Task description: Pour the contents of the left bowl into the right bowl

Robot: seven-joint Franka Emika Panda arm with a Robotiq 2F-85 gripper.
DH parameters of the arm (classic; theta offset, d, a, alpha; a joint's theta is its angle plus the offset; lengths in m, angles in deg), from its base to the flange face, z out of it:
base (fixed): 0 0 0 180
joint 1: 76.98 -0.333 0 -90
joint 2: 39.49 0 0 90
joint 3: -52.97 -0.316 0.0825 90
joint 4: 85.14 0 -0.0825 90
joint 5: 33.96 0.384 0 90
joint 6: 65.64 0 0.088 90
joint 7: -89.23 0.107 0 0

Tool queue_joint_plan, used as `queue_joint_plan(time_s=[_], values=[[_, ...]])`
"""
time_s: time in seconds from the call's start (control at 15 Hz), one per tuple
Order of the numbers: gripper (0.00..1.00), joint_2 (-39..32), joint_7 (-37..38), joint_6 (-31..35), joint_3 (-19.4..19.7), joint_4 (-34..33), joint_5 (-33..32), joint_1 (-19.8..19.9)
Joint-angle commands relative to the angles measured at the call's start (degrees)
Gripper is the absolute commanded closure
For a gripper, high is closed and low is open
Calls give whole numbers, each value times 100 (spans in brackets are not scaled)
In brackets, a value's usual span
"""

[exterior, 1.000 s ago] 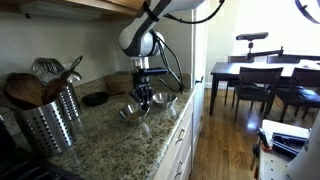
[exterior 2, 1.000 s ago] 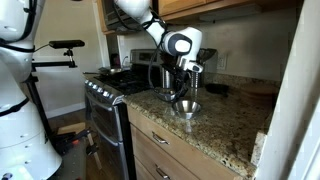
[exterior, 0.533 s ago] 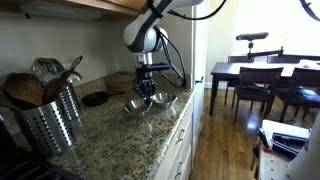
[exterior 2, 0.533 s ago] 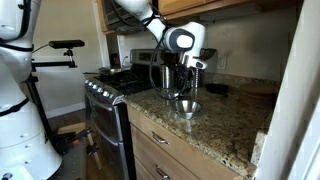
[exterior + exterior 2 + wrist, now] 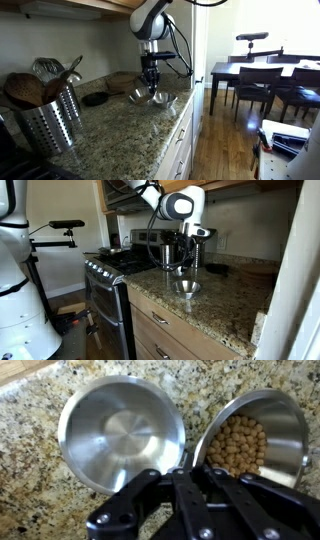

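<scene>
In the wrist view two shiny steel bowls are side by side, the left one on the granite counter, the right one lifted and tilted in my gripper. The bowl on the left point(image 5: 122, 432) is empty. The bowl on the right point(image 5: 250, 445) holds chickpeas. My gripper point(image 5: 188, 466) holds the right bowl, fingers shut on its rim. In an exterior view the gripper point(image 5: 151, 86) is just above the two bowls point(image 5: 140, 97) point(image 5: 164, 99). In an exterior view the gripper point(image 5: 192, 264) stands over one visible bowl point(image 5: 186, 286); the second bowl is hidden behind it.
A steel utensil holder point(image 5: 48, 122) with wooden spoons stands near the counter's front. A dark flat dish point(image 5: 96, 98) lies by the wall. A stove point(image 5: 105, 275) with pots borders the counter. The counter edge point(image 5: 178, 120) drops to wooden floor.
The gripper has risen from low beside the bowls and shifted farther along the counter. The bowl it was at is now held by its rim, lifted and tilted.
</scene>
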Motion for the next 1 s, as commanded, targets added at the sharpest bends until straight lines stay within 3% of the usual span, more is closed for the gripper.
queue_joint_plan(time_s=[0.0,0.93], values=[[93,627,332,49,106,572,-306,35],[93,1381,1205,-42,423,1241,-1383,252]])
